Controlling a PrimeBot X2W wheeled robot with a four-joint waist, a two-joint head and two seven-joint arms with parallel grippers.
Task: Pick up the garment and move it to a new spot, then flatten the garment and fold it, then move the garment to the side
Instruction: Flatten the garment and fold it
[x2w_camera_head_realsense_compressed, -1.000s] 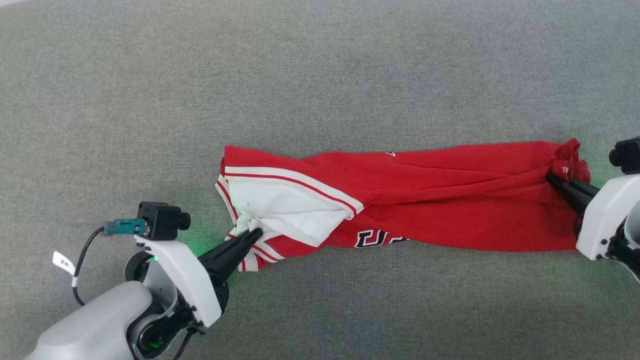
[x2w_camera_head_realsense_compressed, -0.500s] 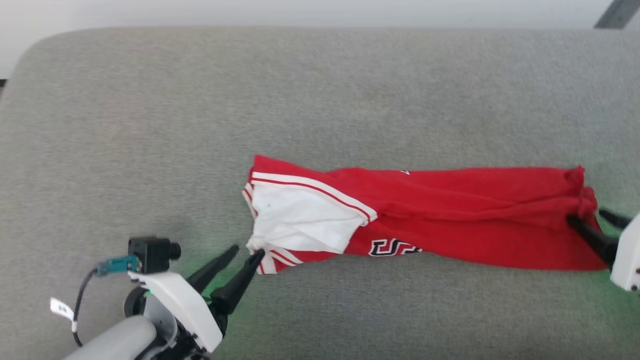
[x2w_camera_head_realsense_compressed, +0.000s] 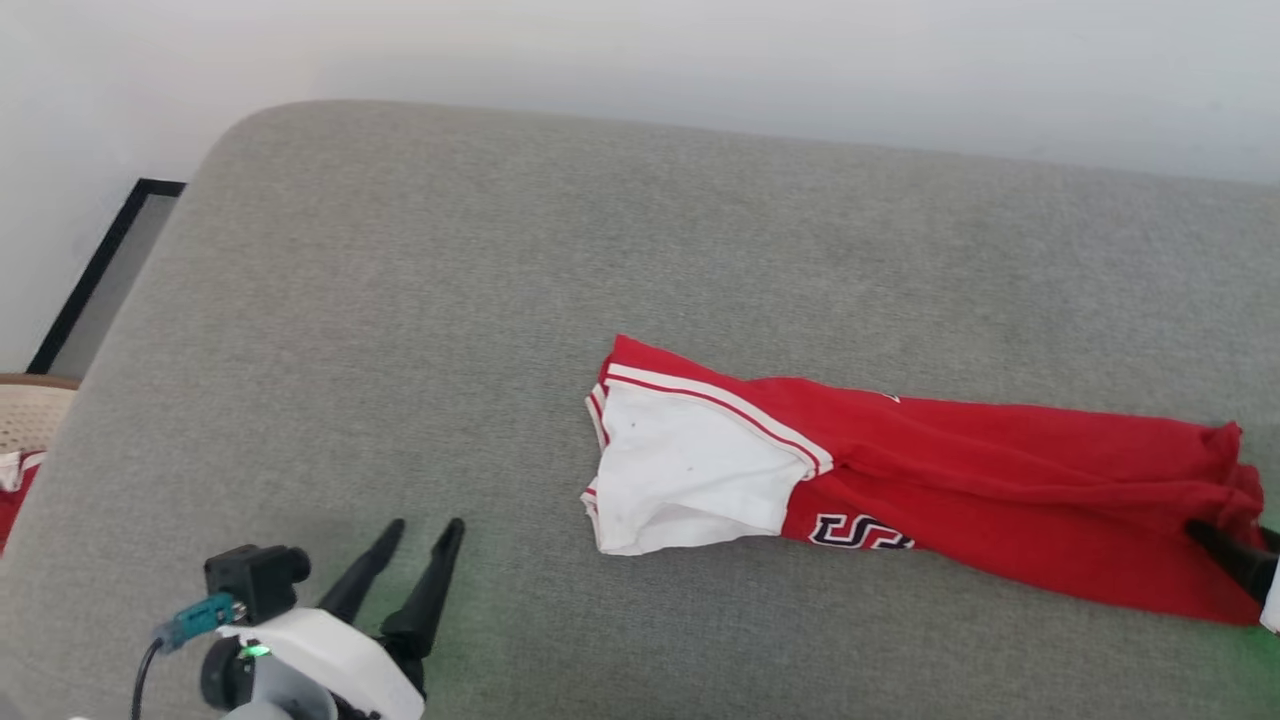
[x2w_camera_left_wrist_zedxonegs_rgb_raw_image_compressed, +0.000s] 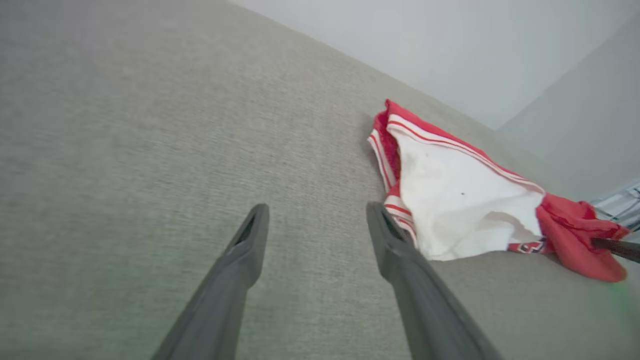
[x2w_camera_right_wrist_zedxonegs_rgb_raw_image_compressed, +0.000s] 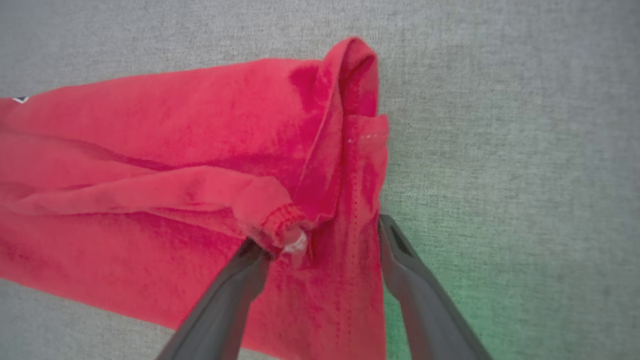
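Your soft red jersey shirt (x2w_camera_head_realsense_compressed: 980, 490) lay as a long rumpled band, white stripe-trimmed sleeve (x2w_camera_head_realsense_compressed: 690, 470) leftmost, well clear of the grey woven cushion's (x2w_camera_head_realsense_compressed: 400, 300) rounded left corner. Your left gripper (x2w_camera_head_realsense_compressed: 427, 524) gaped empty near the sleeve. The right wrist view added the bunched hem (x2w_camera_right_wrist_zedxonegs_rgb_raw_image_compressed: 280, 220) between your right gripper's (x2w_camera_right_wrist_zedxonegs_rgb_raw_image_compressed: 316, 231) parted fingers (x2w_camera_right_wrist_zedxonegs_rgb_raw_image_compressed: 225, 300).

**Left tool** (x2w_camera_head_realsense_compressed: 425, 528): two long fingers (x2w_camera_left_wrist_zedxonegs_rgb_raw_image_compressed: 235, 270), matt dark grey, each tapering to a narrow tip. Both have a shallow recess on the inner face near the tip.

**Wrist housing** (x2w_camera_head_realsense_compressed: 320, 650): smooth white shell with rounded edges.

**Camera** (x2w_camera_head_realsense_compressed: 255, 578): small black box with a short round lens barrel, mounted on the housing.

**Connector** (x2w_camera_head_realsense_compressed: 195, 617): teal, at the camera's rear, with a thin black cable (x2w_camera_head_realsense_compressed: 142, 675) leading off it.

**Lamp** (x2w_camera_head_realsense_compressed: 250, 651): small, green, lit, beside a black round joint.

**Right tool** (x2w_camera_right_wrist_zedxonegs_rgb_raw_image_compressed: 317, 232): fingers of the same colour and taper. A sliver of white casing (x2w_camera_head_realsense_compressed: 1273, 605) shows behind them.
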